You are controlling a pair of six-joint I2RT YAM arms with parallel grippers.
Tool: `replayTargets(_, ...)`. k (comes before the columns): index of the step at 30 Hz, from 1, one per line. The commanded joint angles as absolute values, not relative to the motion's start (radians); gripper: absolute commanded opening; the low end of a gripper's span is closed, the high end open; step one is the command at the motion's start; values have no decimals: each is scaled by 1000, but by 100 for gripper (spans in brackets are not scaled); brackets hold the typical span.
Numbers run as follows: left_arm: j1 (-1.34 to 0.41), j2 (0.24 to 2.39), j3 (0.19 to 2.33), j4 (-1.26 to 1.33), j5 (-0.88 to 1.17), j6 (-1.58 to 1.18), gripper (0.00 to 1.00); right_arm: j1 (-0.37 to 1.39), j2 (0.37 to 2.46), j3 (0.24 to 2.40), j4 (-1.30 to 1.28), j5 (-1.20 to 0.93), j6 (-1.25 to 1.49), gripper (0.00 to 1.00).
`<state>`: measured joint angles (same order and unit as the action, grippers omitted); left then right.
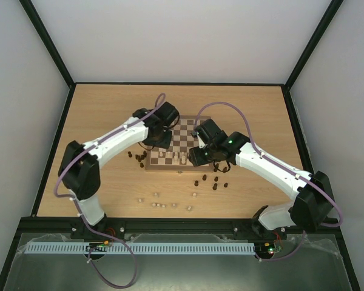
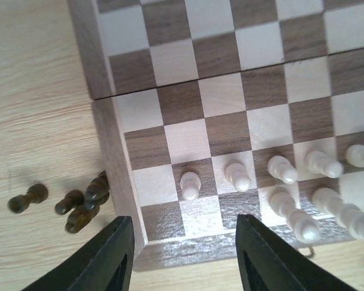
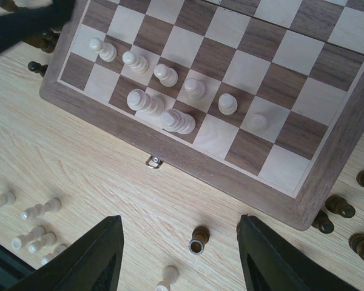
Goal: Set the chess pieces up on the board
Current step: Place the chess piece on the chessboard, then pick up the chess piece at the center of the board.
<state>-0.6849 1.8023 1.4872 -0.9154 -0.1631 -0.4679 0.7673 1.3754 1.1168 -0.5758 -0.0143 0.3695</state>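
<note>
Hovering with fingers parted and nothing between them, the left hand (image 2: 185, 233) hangs over a corner of the board (image 2: 116, 176), just short of the end cream pawn (image 2: 190, 185) in a closely set row. The right hand (image 3: 181, 230), likewise empty and parted, hangs above the bench (image 3: 79, 157) near a standing dark piece (image 3: 198, 239). More dark pieces (image 2: 85, 203) lie off the board's edge. A low sideways move by either finger could topple the narrow-based pawns already placed.
</note>
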Motion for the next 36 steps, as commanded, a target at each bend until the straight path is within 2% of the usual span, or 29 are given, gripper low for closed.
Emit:
replayTargets(1, -689, 1661, 1491, -946, -197, -499, 53, 774, 1376, 1107, -587, 2, 362, 56)
replayTargets(5, -692, 1492, 1360, -852, -164, -501, 67, 774, 1395, 1105, -587, 4, 362, 62)
replayTargets(8, -695, 1366, 1260, -787, -138, -532, 70, 779, 1414, 1107, -589, 0, 359, 69)
replayTargets(10, -697, 1289, 1197, -742, -114, -555, 74, 794, 1428, 1115, -596, 3, 361, 78)
replayTargets(13, -702, 1187, 1111, -690, -103, -579, 83, 838, 1446, 1133, -618, 39, 375, 100)
replayTargets(15, -704, 1136, 1064, -673, -106, -588, 96, 871, 1457, 1145, -630, 54, 393, 99)
replayTargets(16, -704, 1108, 1045, -668, -109, -589, 99, 888, 1460, 1149, -633, 57, 403, 99)
replayTargets(20, -704, 1037, 994, -661, -108, -604, 99, 998, 1477, 1167, -636, 81, 451, 100)
replayTargets(26, -704, 900, 951, -693, -139, -635, 99, 1167, 1536, 1222, -648, 125, 489, 73)
replayTargets(32, -704, 745, 908, -699, -193, -693, 99, 1279, 1625, 1262, -633, 108, 476, 58)
replayTargets(34, -704, 707, 891, -704, -203, -709, 99, 1299, 1658, 1268, -633, 104, 468, 49)
replayTargets(36, -703, 669, 872, -706, -208, -723, 99, 1317, 1687, 1272, -634, 107, 462, 46)
